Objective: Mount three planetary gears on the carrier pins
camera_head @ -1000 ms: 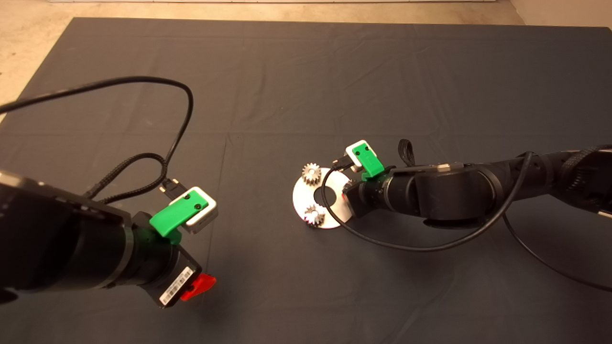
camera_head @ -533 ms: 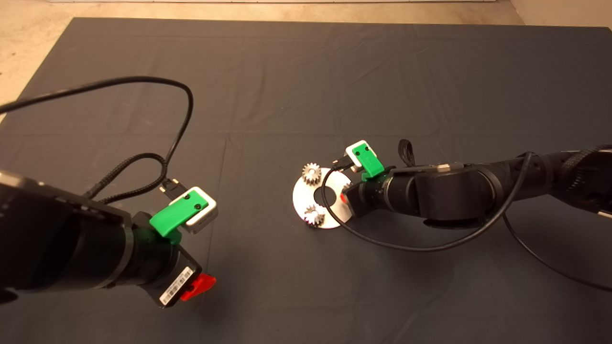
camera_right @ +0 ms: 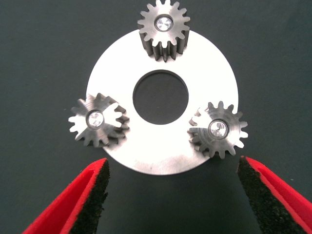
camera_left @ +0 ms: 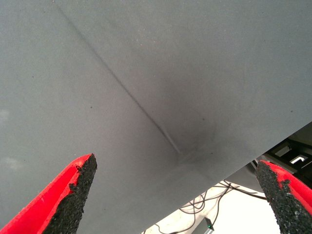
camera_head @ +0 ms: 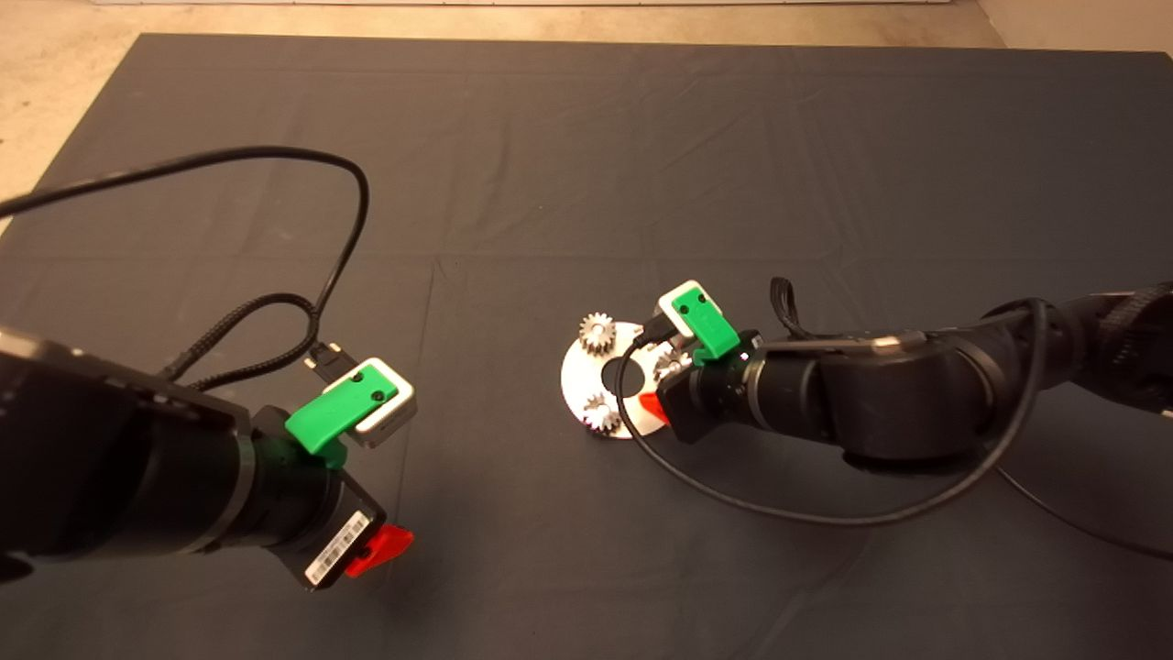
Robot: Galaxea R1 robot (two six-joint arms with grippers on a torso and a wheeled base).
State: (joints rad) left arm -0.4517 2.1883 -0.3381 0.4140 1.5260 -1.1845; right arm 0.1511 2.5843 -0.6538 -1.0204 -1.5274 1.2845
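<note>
All three planetary gears (camera_right: 164, 27) are seated on the carrier pins (camera_right: 217, 127) of the disc (camera_right: 204, 68). The right gripper (camera_right: 173, 195) is moving up from beside it, jaws wide and empty. The left gripper (camera_left: 175, 195) is parked over bare mat (camera_left: 146, 73), jaws wide

Dark mat (camera_head: 550, 165), creased, with silver disc (camera_head: 577, 385) flat on it.

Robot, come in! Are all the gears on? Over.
Right gripper open, empty, beside disc. Three planetary gears seated on carrier pins. Left gripper open, parked.
</note>
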